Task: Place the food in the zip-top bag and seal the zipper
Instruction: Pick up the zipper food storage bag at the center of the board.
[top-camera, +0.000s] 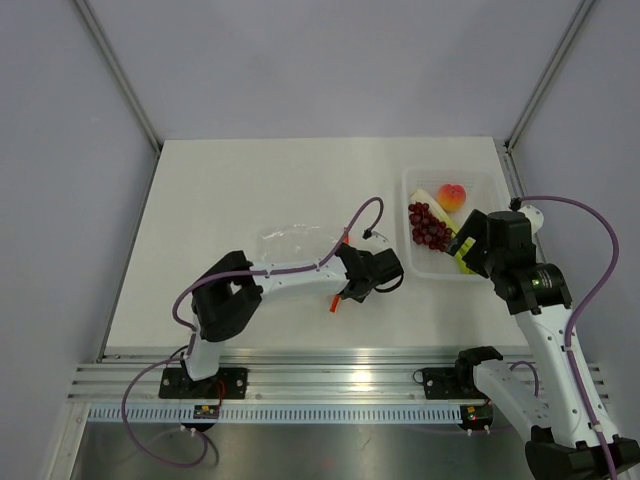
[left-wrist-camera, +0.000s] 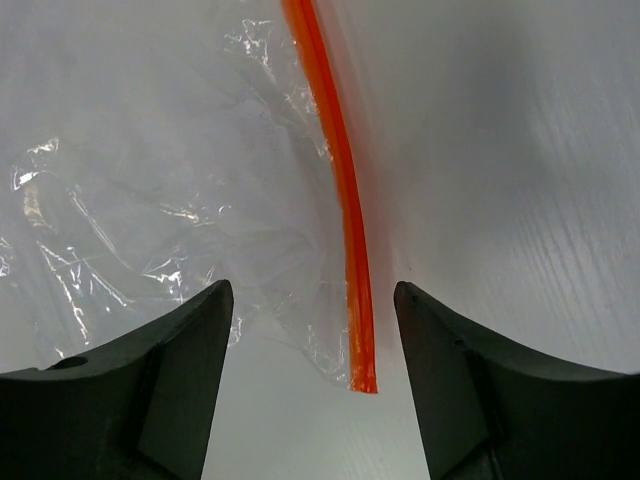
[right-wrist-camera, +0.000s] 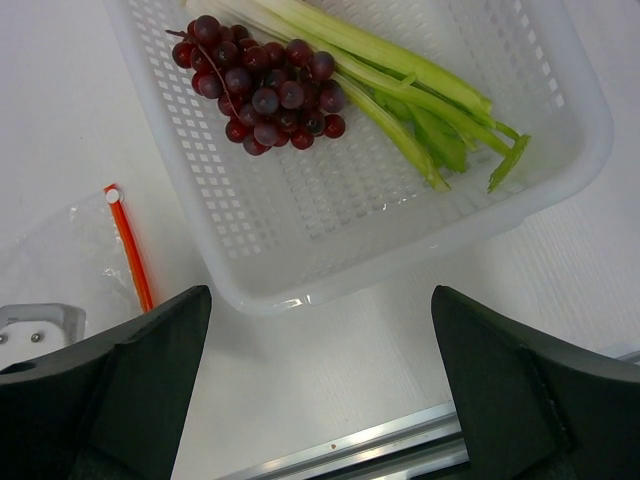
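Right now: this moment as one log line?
left gripper: open, over orange-red zipper of crinkly clear plastic bag | right gripper: open, by white perforated basket | dark red grapes, pale-green stalks, orange-pink peach: in basket

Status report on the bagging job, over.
Left gripper open, straddling the zipper end of the zip-top bag. Right gripper open over near rim of tray. Grapes, stalks, peach all in tray, none bagged. Nothing blocking.

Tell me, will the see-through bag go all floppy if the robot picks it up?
Probably yes. The bag looks thin and crinkled, so it would likely sag and fold. Its orange zipper curves slightly, so it's probably bendy but firmer. Seemingly empty and flat, it likely weighs little and may slide when pushed.
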